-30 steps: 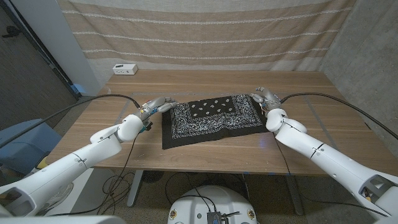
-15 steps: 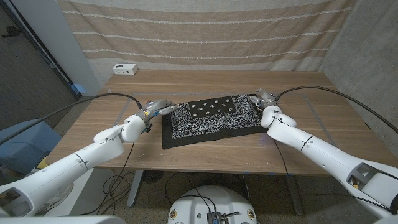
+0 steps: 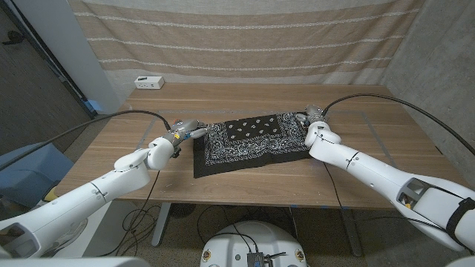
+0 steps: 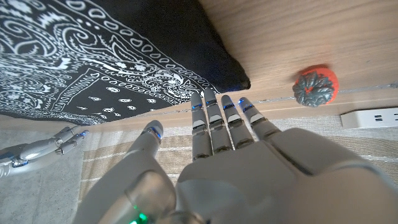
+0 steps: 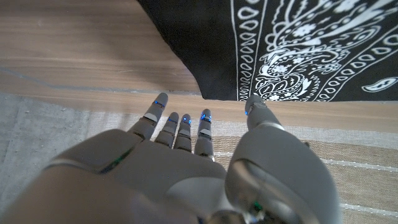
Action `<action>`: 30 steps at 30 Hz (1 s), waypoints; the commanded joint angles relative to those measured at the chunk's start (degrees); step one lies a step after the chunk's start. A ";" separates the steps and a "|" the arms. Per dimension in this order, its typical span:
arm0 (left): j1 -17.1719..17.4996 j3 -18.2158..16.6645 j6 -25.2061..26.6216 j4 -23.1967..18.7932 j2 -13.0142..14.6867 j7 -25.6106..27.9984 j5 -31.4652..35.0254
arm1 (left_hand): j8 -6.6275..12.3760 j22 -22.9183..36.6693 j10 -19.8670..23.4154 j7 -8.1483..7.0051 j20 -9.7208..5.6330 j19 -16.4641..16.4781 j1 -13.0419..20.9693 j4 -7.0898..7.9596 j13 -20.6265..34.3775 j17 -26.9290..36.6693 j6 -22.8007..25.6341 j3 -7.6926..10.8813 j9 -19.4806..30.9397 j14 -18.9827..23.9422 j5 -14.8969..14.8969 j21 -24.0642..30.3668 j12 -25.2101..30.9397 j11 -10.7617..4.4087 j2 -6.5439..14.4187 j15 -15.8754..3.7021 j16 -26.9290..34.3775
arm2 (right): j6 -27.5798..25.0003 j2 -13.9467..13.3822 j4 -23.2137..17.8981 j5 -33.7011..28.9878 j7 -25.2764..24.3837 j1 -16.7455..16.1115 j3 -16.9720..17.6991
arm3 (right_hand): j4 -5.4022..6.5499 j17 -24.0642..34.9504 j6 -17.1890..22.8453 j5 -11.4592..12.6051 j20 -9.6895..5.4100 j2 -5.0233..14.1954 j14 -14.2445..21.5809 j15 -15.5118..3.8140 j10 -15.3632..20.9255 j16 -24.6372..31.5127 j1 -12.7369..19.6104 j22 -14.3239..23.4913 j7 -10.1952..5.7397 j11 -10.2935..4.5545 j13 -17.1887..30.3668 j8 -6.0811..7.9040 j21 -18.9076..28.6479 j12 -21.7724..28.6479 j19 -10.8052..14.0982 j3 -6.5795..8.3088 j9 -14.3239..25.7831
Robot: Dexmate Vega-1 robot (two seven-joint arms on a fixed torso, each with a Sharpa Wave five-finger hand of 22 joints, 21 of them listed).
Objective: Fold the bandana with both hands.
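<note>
Both hands, left (image 3: pixel 185 130) and right (image 3: pixel 313 116), hover fingers spread, empty, at the bandana's (image 3: pixel 252 141) far corners. An orange knob (image 4: pixel 316 86) shows past the left fingers in its wrist view.

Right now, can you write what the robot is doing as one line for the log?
step: reaching for far corners | bandana: flat on table, folded in half | left hand: open, at left corner | right hand: open, at right corner | hold: none yet

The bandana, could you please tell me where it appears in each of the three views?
Head view: bandana lying flat at table centre, between both hands.
Left wrist view: bandana fills the upper left, beyond the left hand.
Right wrist view: bandana at upper right.
Shared landmark: its white paisley border.
</note>
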 commanded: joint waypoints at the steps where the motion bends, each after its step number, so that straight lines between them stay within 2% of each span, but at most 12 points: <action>1: -0.12 0.16 0.68 0.07 -0.01 0.31 -0.05 | -0.24 0.07 0.04 0.03 -0.24 -0.28 -0.49 0.24 0.11 0.18 0.16 -0.08 0.07 -0.37 -0.15 -0.25 -0.10 -0.03 0.07 -0.11 -0.20 | -4.07 2.29 4.71 -4.17 2.28 4.01 -4.36 | -0.23 0.22 6.24 0.33 0.40 0.85 0.42 0.10 2.85 0.85 0.96 0.26 -0.33 0.24 0.09 1.71 -0.44 1.45 0.50 -0.39 0.10; 6: -0.56 0.38 0.32 0.64 -0.23 0.19 -0.19 | -0.37 0.08 -0.11 0.14 -0.27 -0.26 -0.71 0.39 0.10 0.18 0.10 -0.12 0.07 -0.50 -0.18 -0.28 -0.30 0.17 0.08 -0.13 -0.29 | -5.31 3.46 6.37 -6.10 -0.09 4.20 -5.64 | -1.65 -0.19 15.50 0.43 0.98 0.94 3.79 -1.12 8.16 2.15 5.05 0.21 0.89 -0.61 -0.07 3.47 -0.20 2.92 3.66 0.05 0.15; 9: -0.81 0.51 0.10 0.91 -0.35 0.13 -0.22 | -0.44 0.08 -0.07 0.17 -0.28 -0.26 -0.82 0.46 0.10 0.17 0.06 -0.15 0.07 -0.55 -0.20 -0.29 -0.36 0.07 0.08 -0.10 -0.33 | -4.76 3.55 6.77 -7.04 -1.72 3.88 -6.01 | -2.39 -0.58 23.55 0.61 0.86 0.86 7.29 -2.70 12.14 3.34 10.37 0.19 1.19 -1.97 -0.21 5.20 0.12 3.67 6.69 0.94 0.49; 12: -0.98 0.56 -0.25 1.18 -0.44 0.21 -0.32 | -0.49 0.09 -0.09 0.19 -0.31 -0.26 -0.90 0.51 0.10 0.17 0.02 -0.16 0.07 -0.74 -0.21 -0.31 -0.41 0.17 0.09 -0.02 -0.42 | -4.81 3.81 7.58 -7.83 -1.82 4.18 -6.79 | -3.04 -0.91 27.07 0.96 0.72 -0.46 9.02 -3.71 14.21 3.80 15.12 0.17 1.04 -3.18 -0.25 6.08 0.04 3.81 7.82 1.52 0.70; 13: -0.99 0.55 -0.29 1.21 -0.46 0.28 -0.35 | -0.50 0.09 -0.11 0.18 -0.33 -0.26 -0.92 0.53 0.10 0.17 0.02 -0.16 0.07 -0.82 -0.22 -0.31 -0.43 0.15 0.10 -0.03 -0.45 | -4.14 3.96 7.78 -7.58 -2.82 3.72 -6.14 | -2.92 -0.92 25.03 1.07 0.63 -1.21 9.55 -4.04 14.54 3.99 16.96 0.19 0.74 -3.41 -0.23 5.07 -0.05 3.62 8.12 1.49 0.74; 14: -0.99 0.53 -0.37 1.26 -0.46 0.32 -0.41 | -0.54 0.09 -0.02 0.14 -0.32 -0.25 -0.97 0.56 0.10 0.17 -0.03 -0.18 0.07 -0.84 -0.22 -0.32 -0.42 0.20 0.10 0.00 -0.46 | -3.92 3.97 7.88 -7.64 -3.08 3.61 -6.07 | -2.46 -0.69 20.47 1.23 0.64 -1.68 10.70 -4.65 14.74 4.59 19.02 0.24 0.59 -3.26 -0.10 2.90 -0.12 3.28 8.76 1.21 0.81; 16: -0.98 0.38 -0.77 1.45 -0.42 0.28 -0.85 | -0.57 0.09 -0.13 0.15 -0.34 -0.25 -1.08 0.65 0.10 0.17 0.00 -0.20 0.07 -0.86 -0.24 -0.33 -0.52 0.06 0.11 -0.08 -0.47 | -3.83 3.94 7.92 -7.83 -3.20 3.53 -6.10 | -2.22 -0.51 21.16 1.30 0.59 -1.79 12.07 -4.89 16.13 5.26 19.81 0.24 0.65 -3.06 0.13 3.09 -0.02 3.72 9.45 0.97 0.94; 19: -0.97 0.30 -0.84 1.53 -0.41 0.31 -1.05 | -0.59 0.09 -0.13 0.15 -0.36 -0.27 -1.19 0.73 0.10 0.17 0.05 -0.23 0.07 -0.95 -0.26 -0.35 -0.58 0.11 0.12 -0.14 -0.51 | -2.66 3.83 7.98 -8.31 -4.89 2.92 -5.76 | -1.51 0.31 11.23 1.58 0.73 -2.55 11.90 -4.84 13.77 5.79 21.63 0.29 -0.54 -2.71 1.02 -1.21 -0.46 2.64 9.79 -0.48 0.89; 22: -1.04 0.19 -1.15 1.73 -0.43 0.12 -1.55 | -0.63 0.10 -0.18 0.10 -0.37 -0.29 -1.28 0.79 0.10 0.17 0.02 -0.25 0.07 -0.98 -0.27 -0.37 -0.64 0.13 0.12 -0.18 -0.52 | -2.23 4.06 8.25 -8.80 -6.10 2.58 -5.53 | -1.38 0.73 4.22 1.86 1.13 -3.54 11.98 -4.70 11.75 6.17 22.39 0.34 -1.01 -2.26 1.46 -2.71 -0.66 1.82 10.24 -1.77 0.75; 26: -1.21 0.31 -1.40 1.95 -0.47 0.15 -1.52 | -0.77 0.10 -0.26 -0.01 -0.48 -0.22 -1.62 1.01 0.11 0.14 -0.06 -0.35 0.07 -1.31 -0.34 -0.40 -0.86 -0.06 0.07 -0.32 -0.66 | -3.00 4.91 9.17 -9.40 -6.67 2.73 -5.62 | -0.81 1.42 -2.43 2.29 1.26 -3.99 11.38 -4.67 8.08 6.49 22.53 0.41 -0.95 -2.82 1.69 -2.92 -0.96 0.51 10.42 -3.18 0.49; 28: -1.31 0.37 -1.49 2.05 -0.49 0.16 -1.47 | -0.82 0.10 -0.25 -0.03 -0.50 -0.26 -1.68 1.05 0.11 0.13 -0.13 -0.36 0.07 -1.33 -0.35 -0.43 -0.90 0.06 0.06 -0.35 -0.67 | -4.02 5.37 9.76 -9.71 -6.07 3.25 -6.06 | 0.55 1.95 3.54 2.32 1.68 -4.07 11.25 -4.07 8.34 6.86 20.55 0.44 -0.28 -2.26 1.72 -0.17 -1.16 0.88 10.67 -4.85 0.41; 30: -1.34 0.39 -1.45 2.07 -0.51 0.37 -1.29 | -0.84 0.10 -0.36 -0.05 -0.51 -0.25 -1.74 1.08 0.11 0.12 -0.13 -0.38 0.07 -1.41 -0.36 -0.44 -0.98 0.04 0.05 -0.39 -0.70 | -5.36 6.13 10.52 -9.61 -5.54 3.72 -6.17 | 1.94 2.44 8.20 2.16 2.31 -3.80 11.51 -3.51 9.68 7.31 18.05 0.45 1.72 -1.14 1.59 1.00 -1.31 1.48 11.02 -6.35 0.29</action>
